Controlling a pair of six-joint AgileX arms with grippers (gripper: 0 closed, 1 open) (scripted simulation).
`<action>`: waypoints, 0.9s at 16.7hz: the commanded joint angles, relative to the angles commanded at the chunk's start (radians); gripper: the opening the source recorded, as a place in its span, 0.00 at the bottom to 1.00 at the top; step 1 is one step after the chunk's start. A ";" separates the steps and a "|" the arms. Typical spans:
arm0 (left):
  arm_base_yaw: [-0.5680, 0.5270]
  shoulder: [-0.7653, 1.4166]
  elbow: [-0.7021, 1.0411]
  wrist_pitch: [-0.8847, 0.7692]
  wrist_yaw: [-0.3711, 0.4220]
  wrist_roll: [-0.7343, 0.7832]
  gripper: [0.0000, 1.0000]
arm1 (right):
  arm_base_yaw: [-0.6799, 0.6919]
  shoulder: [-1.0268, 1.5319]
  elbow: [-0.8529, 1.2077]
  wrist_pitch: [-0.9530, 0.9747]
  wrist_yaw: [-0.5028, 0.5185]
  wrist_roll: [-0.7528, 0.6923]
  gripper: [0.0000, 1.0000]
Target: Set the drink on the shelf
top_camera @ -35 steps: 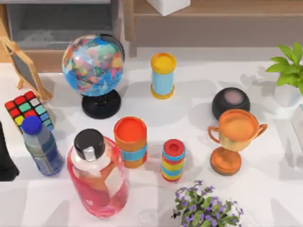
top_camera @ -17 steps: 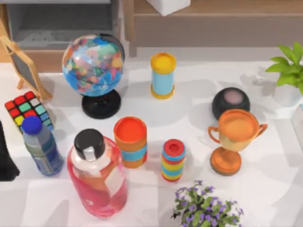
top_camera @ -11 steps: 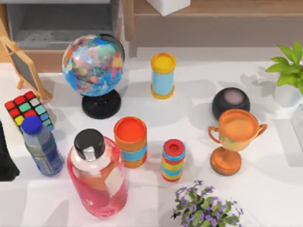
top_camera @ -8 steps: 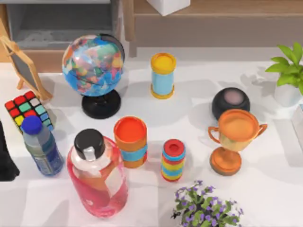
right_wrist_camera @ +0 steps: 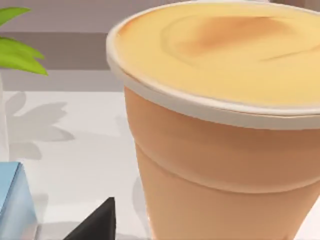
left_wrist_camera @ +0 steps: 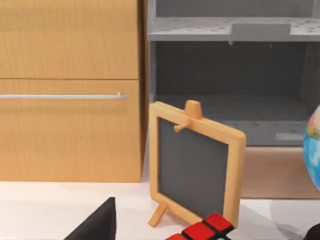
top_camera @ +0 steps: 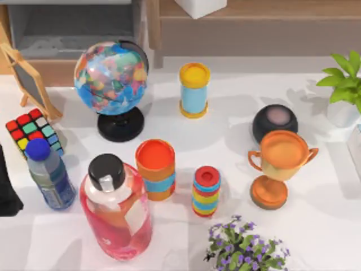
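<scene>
Seen from the top view, the counter point(top_camera: 316, 237) carries every item upright. A blue-capped bottle point(top_camera: 49, 178) stands near the left edge, just in front of a colour cube point(top_camera: 31, 129). A large pink bottle point(top_camera: 117, 212) with a black cap stands beside it, towards the middle. Both bottles are on the counter, well apart from the shelf point(top_camera: 271, 8), whose light-brown boards run along the far side with a white box point(top_camera: 200, 7) on them. Also noted: a globe point(top_camera: 111, 79), a yellow-topped can point(top_camera: 194, 90), an orange-topped can point(top_camera: 155, 169), a striped can point(top_camera: 206, 191), a trophy point(top_camera: 279, 164), a dark round speaker point(top_camera: 274, 121), a purple flowering plant point(top_camera: 245, 245) and a green plant point(top_camera: 341, 79). A dark part of the left arm point(top_camera: 7, 186) sits at the left edge, just beside the blue-capped bottle.

From the left wrist view, a dark tip of the left pincer point(left_wrist_camera: 97, 225) shows low down; whether it is apart or together cannot be told. Beyond it stand a small chalkboard easel point(left_wrist_camera: 195, 165) and a wooden cabinet point(left_wrist_camera: 70, 90).

From the right wrist view, a dark tip of the right pincer point(right_wrist_camera: 95, 222) shows beside a large light-orange cup with a white rim; its state cannot be told.
</scene>
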 joint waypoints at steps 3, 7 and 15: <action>0.000 0.000 0.000 0.000 0.000 0.000 1.00 | 0.091 0.122 0.085 0.050 0.089 0.031 1.00; 0.000 0.000 0.000 0.000 0.000 0.000 1.00 | 0.176 0.217 0.159 0.088 0.174 0.056 1.00; 0.000 0.000 0.000 0.000 0.000 0.000 1.00 | 0.176 0.217 0.160 0.088 0.174 0.056 0.62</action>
